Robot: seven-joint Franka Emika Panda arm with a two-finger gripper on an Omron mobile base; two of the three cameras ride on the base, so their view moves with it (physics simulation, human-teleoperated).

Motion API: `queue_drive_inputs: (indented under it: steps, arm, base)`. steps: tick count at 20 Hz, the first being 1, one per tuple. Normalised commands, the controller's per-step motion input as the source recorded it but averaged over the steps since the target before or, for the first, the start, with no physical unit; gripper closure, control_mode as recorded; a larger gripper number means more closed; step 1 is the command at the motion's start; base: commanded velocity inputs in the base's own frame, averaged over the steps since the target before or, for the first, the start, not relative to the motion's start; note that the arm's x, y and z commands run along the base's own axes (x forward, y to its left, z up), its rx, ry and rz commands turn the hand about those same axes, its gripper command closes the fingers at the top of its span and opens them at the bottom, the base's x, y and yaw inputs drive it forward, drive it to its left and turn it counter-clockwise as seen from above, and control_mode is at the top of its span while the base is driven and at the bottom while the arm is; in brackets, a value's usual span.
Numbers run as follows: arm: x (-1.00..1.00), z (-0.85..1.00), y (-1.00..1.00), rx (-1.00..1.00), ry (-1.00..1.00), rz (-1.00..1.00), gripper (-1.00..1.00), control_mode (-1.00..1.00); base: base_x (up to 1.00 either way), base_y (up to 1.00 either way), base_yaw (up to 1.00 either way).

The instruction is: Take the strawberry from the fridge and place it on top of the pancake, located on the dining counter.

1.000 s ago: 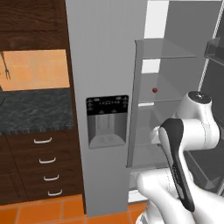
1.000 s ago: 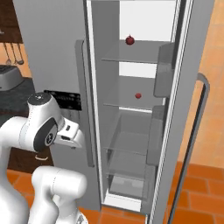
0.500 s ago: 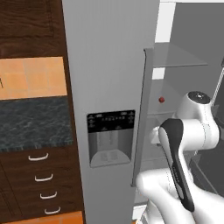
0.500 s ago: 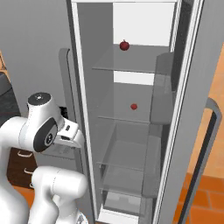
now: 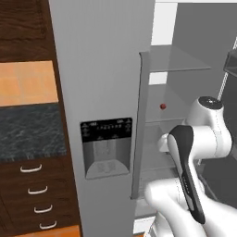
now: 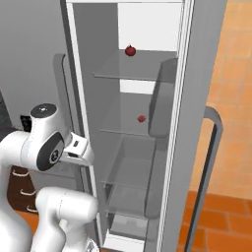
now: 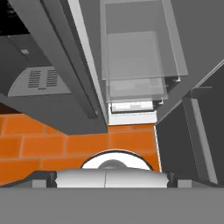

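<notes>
The fridge [image 5: 102, 69] is tall and grey, with a black dispenser panel [image 5: 105, 149] on its shut left door, and its right side stands open. The strawberry [image 6: 141, 118], small and red, lies on the middle glass shelf and shows past the door edge as the strawberry [image 5: 162, 106]. My hand [image 6: 78, 149] is tucked against the folded arm, left of the open compartment and below the berry's shelf. Its fingers are hidden, and nothing is held. The hand view looks down at the fridge's bottom drawer [image 7: 135, 57]. The pancake and the dining counter are out of view.
A larger dark-red round fruit [image 6: 130, 50] sits on the top shelf. The open right door [image 6: 197, 98] with its curved handle [image 6: 209, 167] juts out on the right over orange floor tiles [image 6: 221, 211]. Dark wood drawers [image 5: 32, 194] under a dark countertop [image 5: 28, 132] stand left of the fridge.
Both base views have shifted and the fridge has grown larger, so the base has driven closer. The arm keeps its folded pose and the gripper stays open.
</notes>
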Motion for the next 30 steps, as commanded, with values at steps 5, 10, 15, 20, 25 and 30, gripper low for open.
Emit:
queue_drive_inputs:
  steps: [5, 10, 15, 20, 25, 30]
  arm:
    - [0.00, 0.00, 0.00, 0.00, 0.00, 0.00, -1.00, 1.00]
    - [0.00, 0.00, 0.00, 0.00, 0.00, 0.00, -1.00, 1.00]
    - [0.00, 0.00, 0.00, 0.00, 0.00, 0.00, -1.00, 1.00]
    - [0.00, 0.00, 0.00, 0.00, 0.00, 0.00, -1.00, 1.00]
    - [0.00, 0.00, 0.00, 0.00, 0.00, 0.00, -1.00, 1.00]
    - [0.00, 0.00, 0.00, 0.00, 0.00, 0.00, -1.00, 1.00]
  base:
    - [0.00, -0.31, -0.18]
    - [0.08, -0.06, -0.28]
    - [0.20, -0.24, -0.28]
    - [0.42, -0.17, 0.02]
    - [0.41, -0.14, 0.05]
    - [0.37, -0.21, 0.05]
